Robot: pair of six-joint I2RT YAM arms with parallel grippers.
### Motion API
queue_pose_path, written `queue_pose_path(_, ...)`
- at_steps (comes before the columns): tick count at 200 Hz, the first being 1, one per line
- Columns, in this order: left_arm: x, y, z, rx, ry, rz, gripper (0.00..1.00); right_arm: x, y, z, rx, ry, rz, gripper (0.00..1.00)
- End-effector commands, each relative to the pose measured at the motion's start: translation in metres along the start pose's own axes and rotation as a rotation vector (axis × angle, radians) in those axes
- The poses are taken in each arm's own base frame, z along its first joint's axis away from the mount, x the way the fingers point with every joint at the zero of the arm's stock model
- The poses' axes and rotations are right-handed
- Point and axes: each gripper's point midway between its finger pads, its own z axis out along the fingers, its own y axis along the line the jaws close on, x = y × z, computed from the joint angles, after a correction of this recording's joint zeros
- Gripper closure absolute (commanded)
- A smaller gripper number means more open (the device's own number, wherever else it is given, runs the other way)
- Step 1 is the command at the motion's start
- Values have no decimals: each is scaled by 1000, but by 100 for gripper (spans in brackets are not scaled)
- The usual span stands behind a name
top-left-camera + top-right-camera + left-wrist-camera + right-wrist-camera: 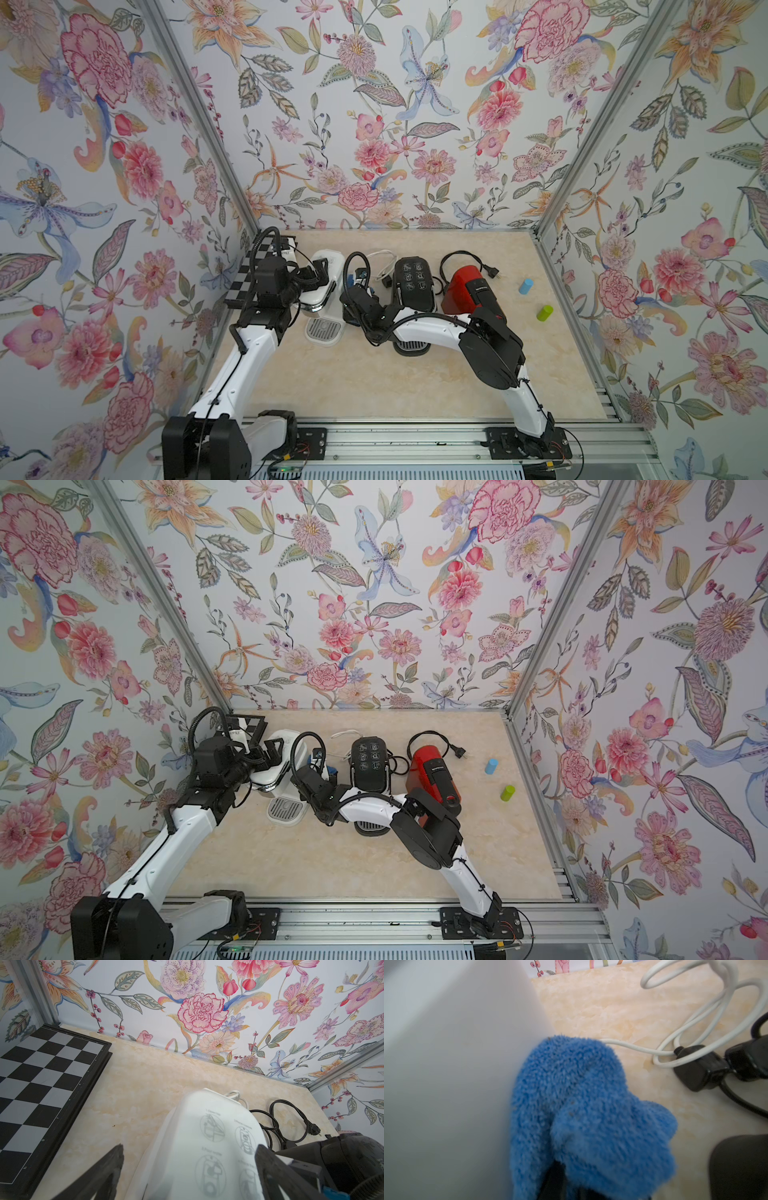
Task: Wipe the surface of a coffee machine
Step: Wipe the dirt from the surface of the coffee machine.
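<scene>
The white coffee machine (332, 254) (291, 735) stands at the back left of the table, its drip tray (323, 330) toward the front. My left gripper (320, 272) (189, 1147) is open, one finger on each side of the machine's top (207, 1136). My right gripper (322, 771) (560, 1184) is shut on a fluffy blue cloth (581, 1105). The cloth presses against the machine's white side wall (456, 1064), on the side facing the black machine. The cloth hides the right fingertips.
A black coffee machine (413, 282) and a red one (465, 291) stand right of the white one. White cord (695, 1022) and black cords (469, 259) lie behind them. A chessboard (249, 274) lies far left. A blue cylinder (525, 286) and a green one (544, 312) lie at right.
</scene>
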Motion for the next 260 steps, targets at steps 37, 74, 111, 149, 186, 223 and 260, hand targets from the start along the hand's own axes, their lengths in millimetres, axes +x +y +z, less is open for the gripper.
queue_pose_path(37,16,2,3,-7,50,-1,1,-14,24,-22,-74,-32,-19,100)
queue_pose_path(74,16,2,2,-11,46,1,1,-56,49,-57,-116,-132,-72,100)
queue_pose_path(111,16,2,2,-10,47,-1,1,-97,62,-86,-139,-222,-97,100)
queue_pose_path(149,15,2,2,-8,46,0,1,-120,58,-95,-129,-268,-90,100)
queue_pose_path(186,15,2,2,-7,47,-1,1,-112,43,-67,-112,-228,-53,100)
queue_pose_path(223,14,1,1,-8,42,1,1,-79,31,-47,-77,-159,-47,100)
queue_pose_path(260,12,0,1,-5,37,1,1,-43,35,-46,-73,-109,-71,100)
